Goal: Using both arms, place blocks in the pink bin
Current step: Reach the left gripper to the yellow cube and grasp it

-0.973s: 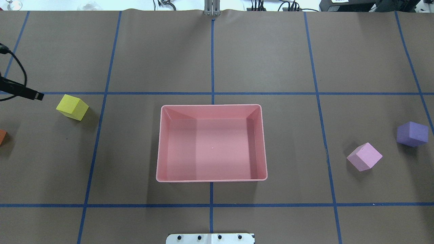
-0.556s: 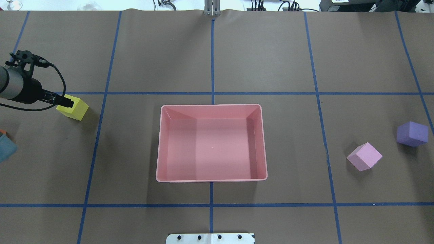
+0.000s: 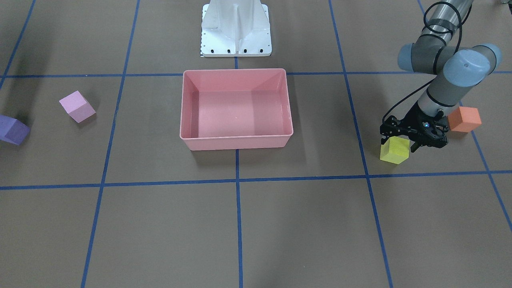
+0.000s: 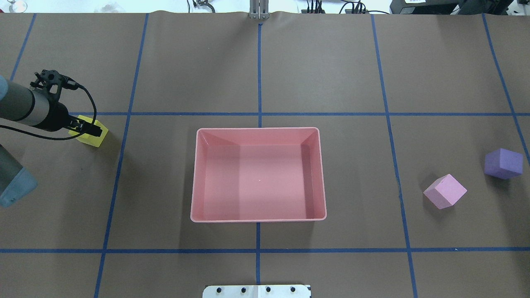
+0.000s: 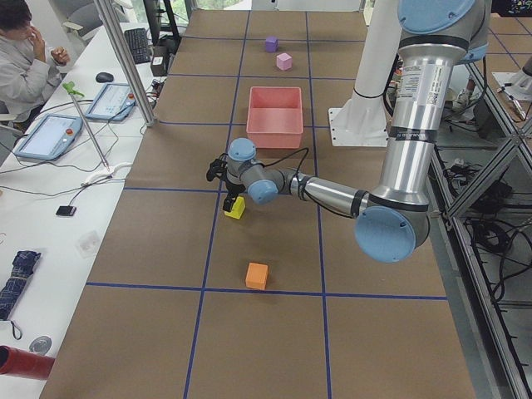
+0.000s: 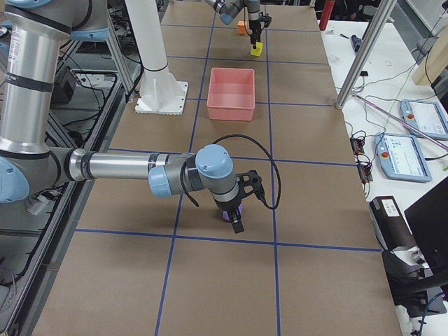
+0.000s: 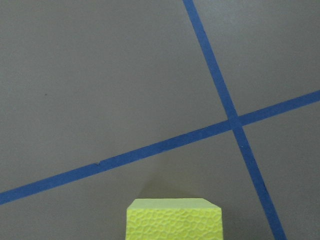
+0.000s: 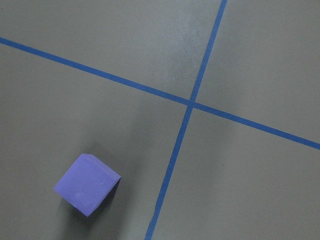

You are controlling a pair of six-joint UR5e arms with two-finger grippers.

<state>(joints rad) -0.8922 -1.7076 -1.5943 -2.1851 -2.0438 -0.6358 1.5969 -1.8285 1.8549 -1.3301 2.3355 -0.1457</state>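
The pink bin (image 3: 236, 142) is sitting mid-table. My left gripper (image 3: 399, 144) is standing open, straddling the yellow-green cube (image 3: 394, 153), well apart from the bin. My right gripper (image 6: 236, 221) is hovering over the purple cube (image 8: 87, 184); I cannot tell its opening.

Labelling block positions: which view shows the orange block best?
Exterior left: the orange block sits whole, with nothing in front of it. Front-facing shows it larger, but the left arm overlaps one edge. Exterior right shows only a far, small patch beside that arm. Overhead and both wrist views miss it.
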